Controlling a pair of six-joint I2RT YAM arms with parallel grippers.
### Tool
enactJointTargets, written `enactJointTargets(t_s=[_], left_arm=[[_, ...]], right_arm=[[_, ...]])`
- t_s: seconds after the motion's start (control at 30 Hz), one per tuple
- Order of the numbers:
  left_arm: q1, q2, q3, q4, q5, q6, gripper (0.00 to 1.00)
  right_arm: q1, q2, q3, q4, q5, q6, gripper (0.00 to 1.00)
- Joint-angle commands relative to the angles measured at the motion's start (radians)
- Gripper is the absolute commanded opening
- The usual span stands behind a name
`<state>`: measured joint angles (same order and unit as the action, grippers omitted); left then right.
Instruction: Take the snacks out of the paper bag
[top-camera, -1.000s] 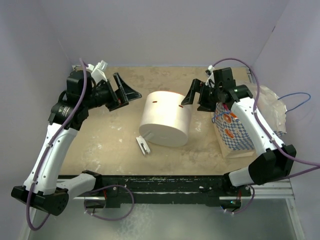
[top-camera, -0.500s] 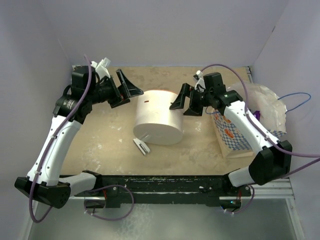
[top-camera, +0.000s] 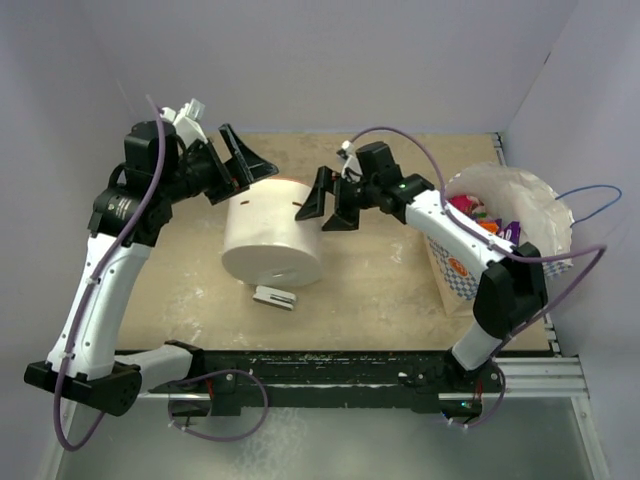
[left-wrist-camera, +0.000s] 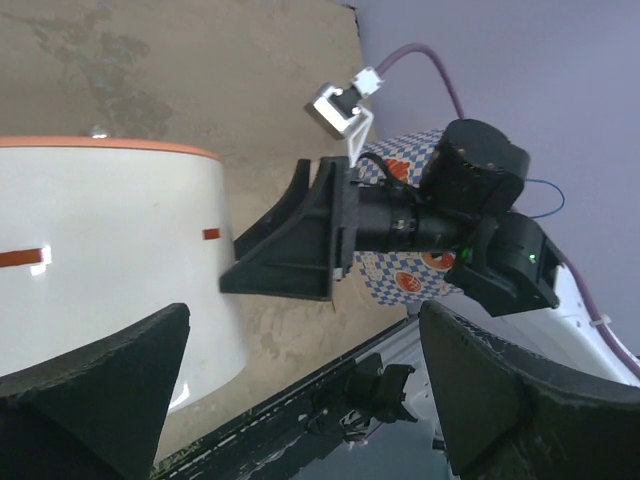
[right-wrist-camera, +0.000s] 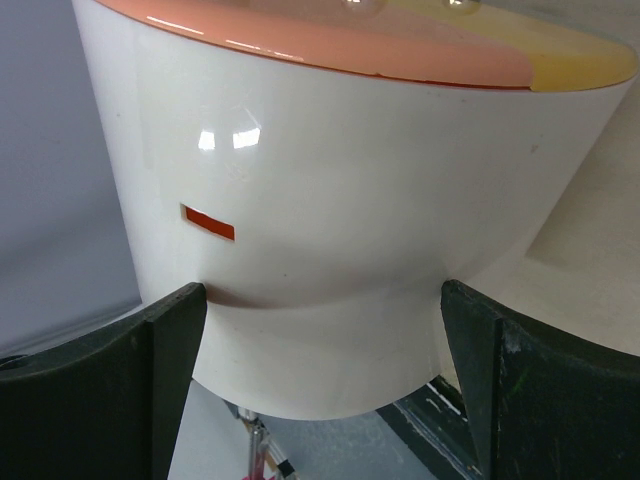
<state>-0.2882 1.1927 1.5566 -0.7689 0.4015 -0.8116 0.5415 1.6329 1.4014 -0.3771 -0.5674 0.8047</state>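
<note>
The paper bag (top-camera: 455, 285) stands at the 3 o'clock side of the table (top-camera: 380, 290), mouth open upward, and the snacks (top-camera: 465, 207) lie inside it, with pink, orange and purple foil showing at the rim. A white cylinder (top-camera: 272, 235) sits near the table's middle, with a small grey clip (top-camera: 274, 297) just beside it at its 6 o'clock. The left gripper (top-camera: 250, 178) hovers at the cylinder's 11 o'clock, jaws spread wide and holding nothing. The right gripper (top-camera: 325, 208) sits at the cylinder's 3 o'clock, jaws equally wide and empty. In the right wrist view the cylinder's wall fills the gap between its fingers (right-wrist-camera: 100, 385); whether they touch it I cannot tell.
</note>
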Motion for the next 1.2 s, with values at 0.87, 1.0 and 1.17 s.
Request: enactJointTargets(t_s=[0.87, 1.0, 1.17], left_arm=[[-0.003, -0.185, 0.246, -0.296, 0.014, 0.256, 0.99], [-0.003, -0.233, 0.102, -0.180, 0.081, 0.186, 0.99], [-0.002, -0.227, -0.014, -0.094, 0.168, 0.136, 0.99]], right_arm=[[0.302, 0.009, 0.497, -0.502, 0.518, -0.231, 1.00], [0.302, -0.200, 0.409, -0.670, 0.663, -0.256, 0.99], [0.303, -0.348, 0.349, -0.854, 0.776, -0.223, 1.00]])
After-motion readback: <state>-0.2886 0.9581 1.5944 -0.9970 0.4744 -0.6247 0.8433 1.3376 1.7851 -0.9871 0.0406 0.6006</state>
